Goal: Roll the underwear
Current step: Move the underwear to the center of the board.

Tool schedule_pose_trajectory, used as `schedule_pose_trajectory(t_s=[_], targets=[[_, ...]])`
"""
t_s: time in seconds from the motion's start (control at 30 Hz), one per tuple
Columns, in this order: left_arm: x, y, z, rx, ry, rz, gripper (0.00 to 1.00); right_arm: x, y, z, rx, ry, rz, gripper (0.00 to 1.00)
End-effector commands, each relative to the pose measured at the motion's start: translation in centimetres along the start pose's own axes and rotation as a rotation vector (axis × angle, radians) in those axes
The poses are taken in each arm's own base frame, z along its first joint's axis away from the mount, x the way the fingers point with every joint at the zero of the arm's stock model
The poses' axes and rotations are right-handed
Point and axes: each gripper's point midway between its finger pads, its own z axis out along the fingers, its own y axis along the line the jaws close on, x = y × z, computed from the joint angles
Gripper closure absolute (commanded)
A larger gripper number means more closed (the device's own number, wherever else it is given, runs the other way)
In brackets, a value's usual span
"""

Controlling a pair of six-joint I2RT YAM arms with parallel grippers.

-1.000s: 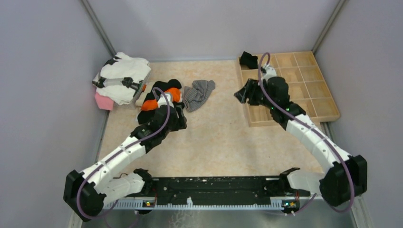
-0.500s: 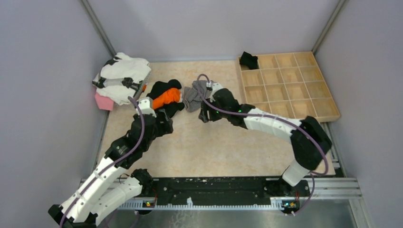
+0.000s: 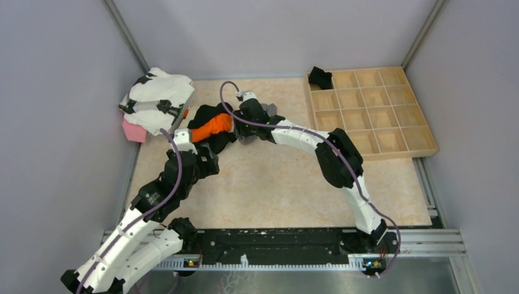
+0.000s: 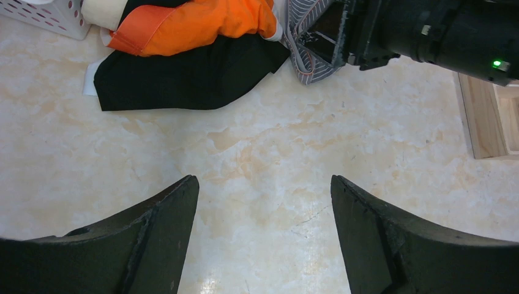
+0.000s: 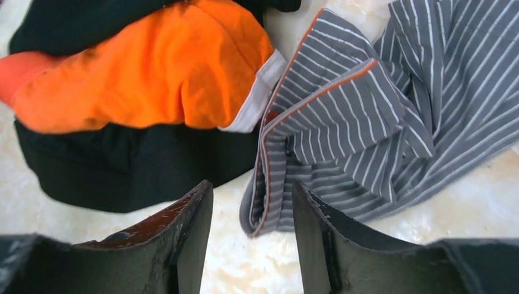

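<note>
Grey underwear [image 5: 367, 122] below outstretched right arm [image 3: 300, 136]

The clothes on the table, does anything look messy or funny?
Yes. The grey striped underwear lies crumpled with one edge folded over, right beside an orange garment heaped on top of a black garment. Nothing looks torn or spilled.

The grey cloth underwear with fine white stripes and orange piping [image 5: 367, 122] lies crumpled on the beige tabletop [image 4: 275, 153], folded partly over itself. Its edge touches a bright orange cloth garment with a white band [image 5: 141, 73]. The orange one lies bunched on a plain black cloth garment [image 5: 122, 171] spread flat. A small black cloth bundle [image 3: 319, 76] sits in the far-left corner compartment of the wooden divided tray [image 3: 379, 154].
</note>
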Motion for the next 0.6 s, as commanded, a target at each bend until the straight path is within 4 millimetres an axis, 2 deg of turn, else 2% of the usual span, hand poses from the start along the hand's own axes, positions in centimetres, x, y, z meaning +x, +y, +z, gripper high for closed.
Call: schedule_pose_trajectory(t_s=[0.0,0.1,0.27,0.33,0.47,0.57], targets=[[-0.2,0.5,0.0,-0.017,-0.013,0.013,0.15,-0.7,-0.6,1.7,0.074,0.006,-0.026,0.52],[-0.3,0.5,-0.1,-0.014,-0.018,0.010,0.14,-0.1,-1.4,2.5,0.119,0.028,-0.044,0.53],[-0.4,0.4,-0.2,-0.007,-0.025,0.006,0.14,0.9,-2.3,2.8,0.150,0.059,-0.059,0.54],[-0.3,0.4,-0.1,-0.007,-0.024,0.007,0.14,1.2,-2.2,2.9,0.137,0.059,-0.056,0.60],[-0.3,0.4,-0.1,-0.010,-0.021,0.008,0.14,0.9,-1.3,2.6,0.086,0.050,-0.058,0.82],[-0.3,0.4,-0.1,-0.009,-0.024,0.006,0.14,-0.4,-0.4,0.9,0.037,0.005,-0.059,0.96]])
